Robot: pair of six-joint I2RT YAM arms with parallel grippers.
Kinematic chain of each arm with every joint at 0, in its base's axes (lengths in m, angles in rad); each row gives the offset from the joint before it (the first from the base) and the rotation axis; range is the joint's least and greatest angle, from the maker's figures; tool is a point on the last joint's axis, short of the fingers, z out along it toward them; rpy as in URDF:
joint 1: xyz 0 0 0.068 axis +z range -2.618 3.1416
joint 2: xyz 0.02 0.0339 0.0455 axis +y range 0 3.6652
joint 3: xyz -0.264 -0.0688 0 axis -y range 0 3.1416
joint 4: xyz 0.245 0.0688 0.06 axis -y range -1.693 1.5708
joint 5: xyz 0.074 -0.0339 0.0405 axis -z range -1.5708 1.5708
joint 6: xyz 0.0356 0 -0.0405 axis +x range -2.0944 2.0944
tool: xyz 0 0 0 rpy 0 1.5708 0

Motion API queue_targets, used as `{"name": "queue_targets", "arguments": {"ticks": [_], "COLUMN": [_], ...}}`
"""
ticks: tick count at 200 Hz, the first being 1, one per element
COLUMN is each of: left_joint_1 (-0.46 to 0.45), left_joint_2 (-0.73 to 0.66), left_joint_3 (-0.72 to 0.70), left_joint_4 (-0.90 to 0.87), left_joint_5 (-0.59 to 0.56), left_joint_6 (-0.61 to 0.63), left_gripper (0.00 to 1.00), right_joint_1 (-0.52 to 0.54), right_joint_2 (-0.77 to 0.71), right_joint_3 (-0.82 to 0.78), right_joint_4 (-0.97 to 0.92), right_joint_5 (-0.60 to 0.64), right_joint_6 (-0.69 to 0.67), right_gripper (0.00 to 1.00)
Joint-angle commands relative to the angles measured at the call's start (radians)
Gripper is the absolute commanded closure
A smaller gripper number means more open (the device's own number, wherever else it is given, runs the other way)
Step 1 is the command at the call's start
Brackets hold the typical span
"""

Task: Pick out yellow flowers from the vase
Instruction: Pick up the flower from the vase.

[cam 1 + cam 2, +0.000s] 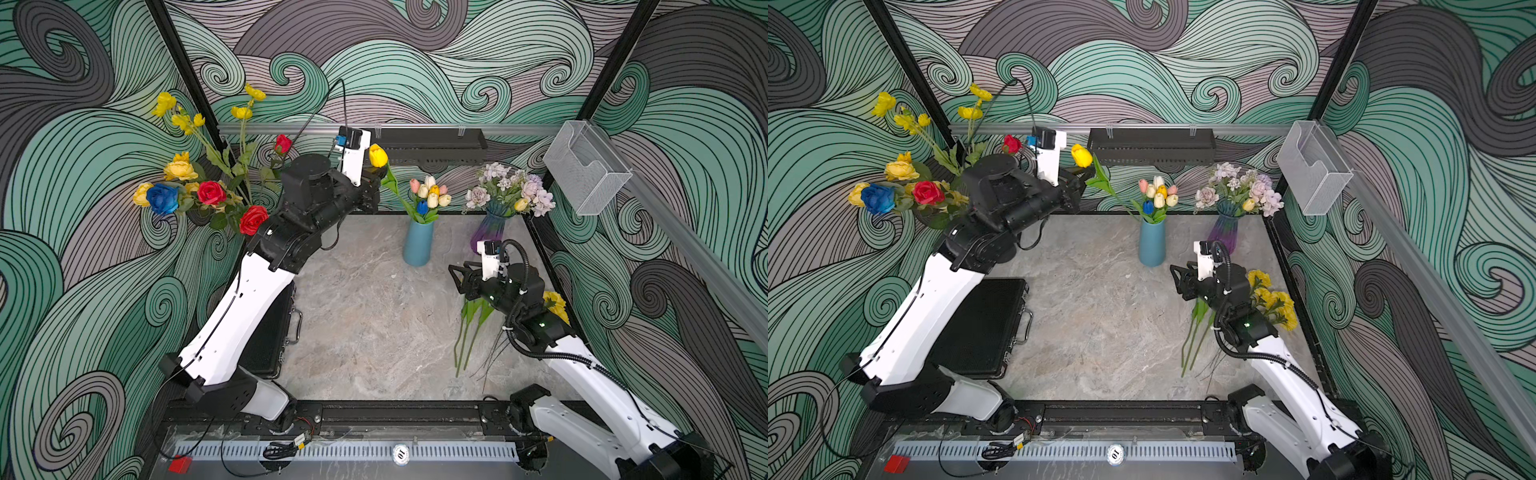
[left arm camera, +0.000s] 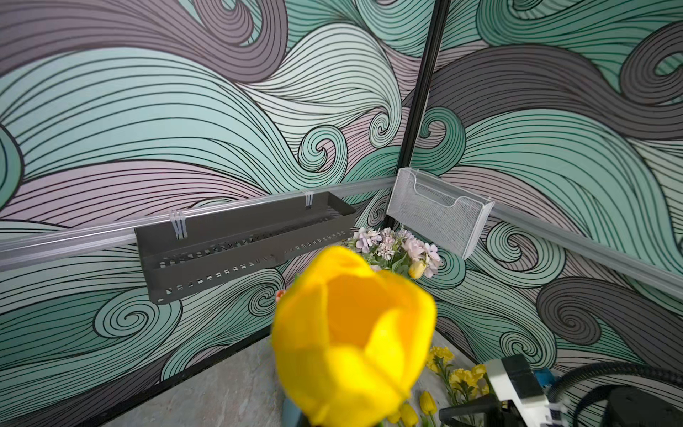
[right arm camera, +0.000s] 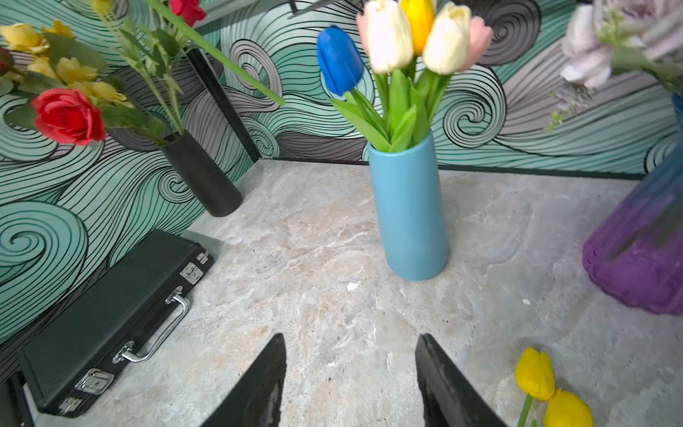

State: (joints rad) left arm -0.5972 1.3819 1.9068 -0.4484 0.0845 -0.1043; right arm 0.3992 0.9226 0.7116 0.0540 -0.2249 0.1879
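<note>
Partway done, I'd say: yellow flowers [image 1: 1277,305] lie heaped on the counter [image 1: 1100,332] at mid-right. The left gripper [image 1: 374,175] pinches a yellow tulip [image 1: 378,155] at upper centre, stem trailing to the blue vase [image 1: 417,245]; the right gripper [image 3: 351,337] hangs spread, empty. At far left, yellow blooms [image 1: 179,169] await.

Brightness: bright and even in every view, with diffuse light from overhead.
Shadows: faint and soft-edged on the bench [image 3: 314,258] at the foot of the blue vase [image 3: 408,207] and along the black case [image 3: 111,314].
Glare: pale sheen along the rail [image 2: 74,240]; the left arm [image 1: 241,316] has white covers close to washed out in both top views.
Out of focus: the yellow tulip [image 2: 351,332] is close to the left wrist lens and soft all over; the right claw [image 3: 351,338] is dark and blurred.
Edge blur: lilac blooms [image 3: 610,44] and the purple vase [image 3: 635,258] are smeared.
Distortion: wide-angle bowing of the rail and the corner post [image 2: 421,92]; walls splay outward in both top views.
</note>
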Motion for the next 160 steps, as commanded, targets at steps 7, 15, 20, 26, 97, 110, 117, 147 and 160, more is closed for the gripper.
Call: {"name": "queue_targets", "arguments": {"ticks": [7,15,20,26,97,110,117,147,160], "left_joint_1": [-0.005,-0.005,-0.005,-0.005,-0.007,-0.007,-0.008,-0.009,-0.009], "left_joint_2": [-0.068,-0.086,-0.097,-0.106,-0.082,-0.062,-0.054,-0.032,-0.023], "left_joint_3": [-0.026,-0.054,-0.073,-0.095,-0.192,-0.193,-0.195,-0.202,-0.202], "left_joint_4": [-0.061,-0.057,-0.054,-0.051,-0.052,-0.052,-0.049,-0.038,-0.041], "left_joint_5": [0.094,0.114,0.125,0.137,0.479,0.523,0.540,0.581,0.583], "left_joint_6": [0.010,0.001,-0.004,-0.012,-0.041,-0.043,-0.044,-0.049,-0.047], "left_gripper": [0.97,0.97,0.97,0.97,0.98,0.98,0.98,0.97,0.97], "right_joint_1": [0.046,0.064,0.076,0.092,0.204,0.217,0.223,0.230,0.231], "right_joint_2": [0.008,0.008,0.011,0.014,0.047,0.057,0.063,0.077,0.078], "right_joint_3": [0.066,0.080,0.087,0.098,0.146,0.153,0.159,0.176,0.169], "right_joint_4": [0.064,0.068,0.070,0.070,0.070,0.055,0.043,-0.019,-0.021], "right_joint_5": [-0.106,-0.123,-0.137,-0.150,-0.205,-0.215,-0.214,-0.202,-0.206], "right_joint_6": [-0.131,-0.157,-0.174,-0.196,-0.334,-0.338,-0.343,-0.352,-0.347], "right_gripper": [0.44,0.45,0.45,0.45,0.47,0.48,0.50,0.62,0.73]}}
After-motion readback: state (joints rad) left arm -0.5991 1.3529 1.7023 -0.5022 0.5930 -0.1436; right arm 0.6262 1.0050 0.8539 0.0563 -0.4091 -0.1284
